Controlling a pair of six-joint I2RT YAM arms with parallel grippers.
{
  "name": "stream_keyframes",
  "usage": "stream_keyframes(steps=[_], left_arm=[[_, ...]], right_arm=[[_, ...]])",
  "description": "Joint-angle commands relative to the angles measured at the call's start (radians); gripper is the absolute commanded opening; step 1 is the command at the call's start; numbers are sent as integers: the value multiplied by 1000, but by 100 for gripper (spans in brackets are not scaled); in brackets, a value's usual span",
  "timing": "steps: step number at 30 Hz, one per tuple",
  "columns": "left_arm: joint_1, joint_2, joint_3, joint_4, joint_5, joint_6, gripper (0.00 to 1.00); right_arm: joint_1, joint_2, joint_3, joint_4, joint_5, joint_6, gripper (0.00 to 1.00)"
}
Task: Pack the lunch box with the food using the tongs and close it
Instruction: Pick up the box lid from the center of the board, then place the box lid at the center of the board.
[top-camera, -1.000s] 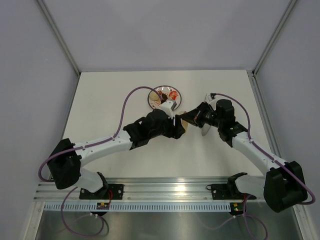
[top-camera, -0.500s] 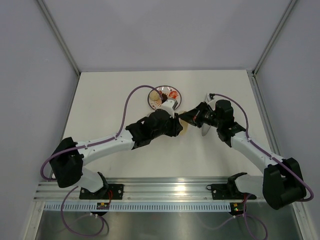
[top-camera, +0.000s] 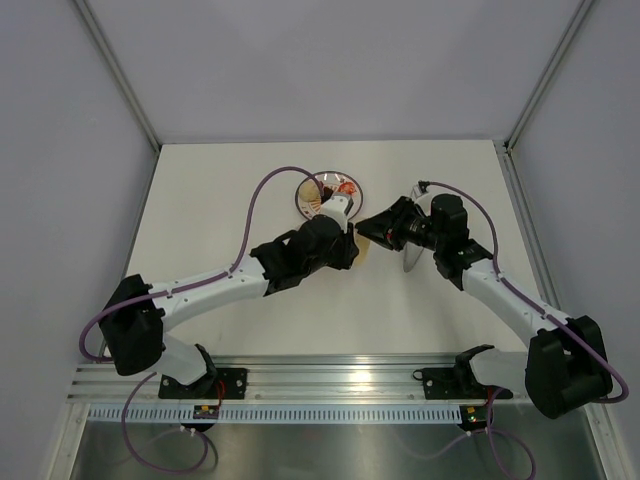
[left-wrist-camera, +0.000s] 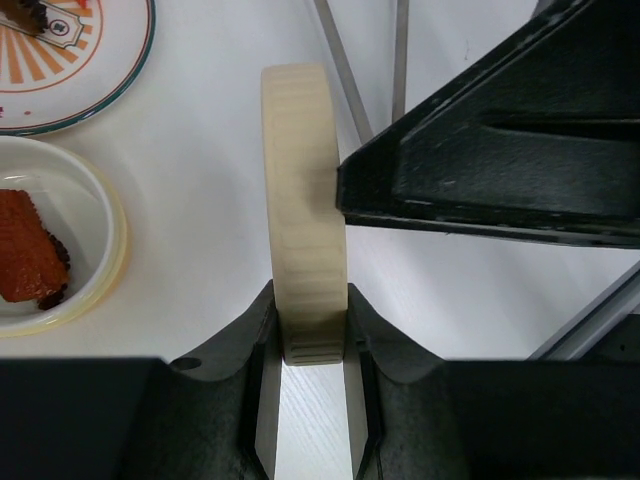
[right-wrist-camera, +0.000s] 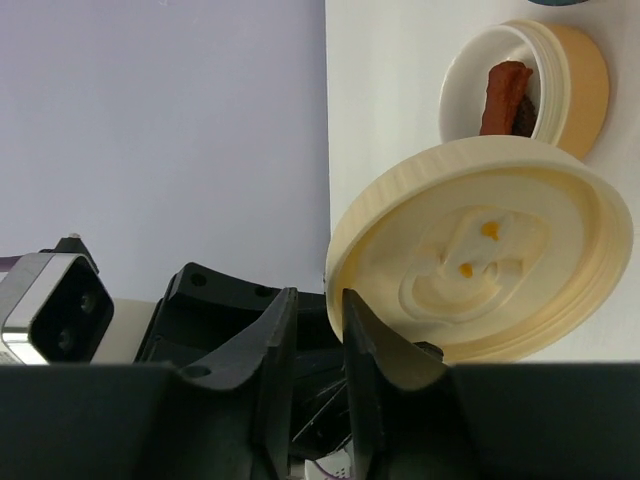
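Step judged: lid handover before closing.
- Left gripper (left-wrist-camera: 307, 320): clamped on edge of flat cream plastic disc lid (left-wrist-camera: 303, 200), upright at frame centre.
- Right gripper (right-wrist-camera: 318, 300): jaws slightly parted astride lid rim, gap showing, not gripping.
- Advice: pull right gripper straight off rim. Then lay lid flat, centred over round cream-yellow plastic lunch box (left-wrist-camera: 112, 250), lower left.
- Count: one lid, one box, one red-brown food piece (left-wrist-camera: 25, 240) inside box, one red-and-white patterned plate (left-wrist-camera: 115, 65), one slim silver metal tongs (left-wrist-camera: 400, 45).

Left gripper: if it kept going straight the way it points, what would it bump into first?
The left gripper holds the lid on edge in its jaws, so that leads. Past it comes table, then probably the thin silver tongs, though depth is hard to judge.
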Motion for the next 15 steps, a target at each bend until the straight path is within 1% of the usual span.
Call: stream_keyframes(steps=[1,4,6,8,10,11,12,14,15], left_arm=[[2,-29,35,16,-66,21,0],[2,-32,29,9,-75,22,0],[2,-32,25,7,-83,22,0],[2,-30,23,4,-86,28,0],[2,-32,23,-7,-95,33,0],[2,-35,25,-13,-100,41,0],[2,-35,25,-19,-109,47,0],[2,-39,29,-39,-118,74,0],[2,-38,37,-53,-120,87,0]], right_arm=[[6,-14,62,-34,12,-40,34],[6,-19,65,-42,20,-43,42],[6,-24,65,-50,24,-44,44],[7,-30,66,-65,34,-58,54],[6,-45,83,-134,72,-81,62],[4,-53,91,-171,90,-116,68],[0,-76,112,-277,142,-135,71],[-11,-108,134,-390,216,-206,78],[-22,-155,147,-497,297,-224,79]])
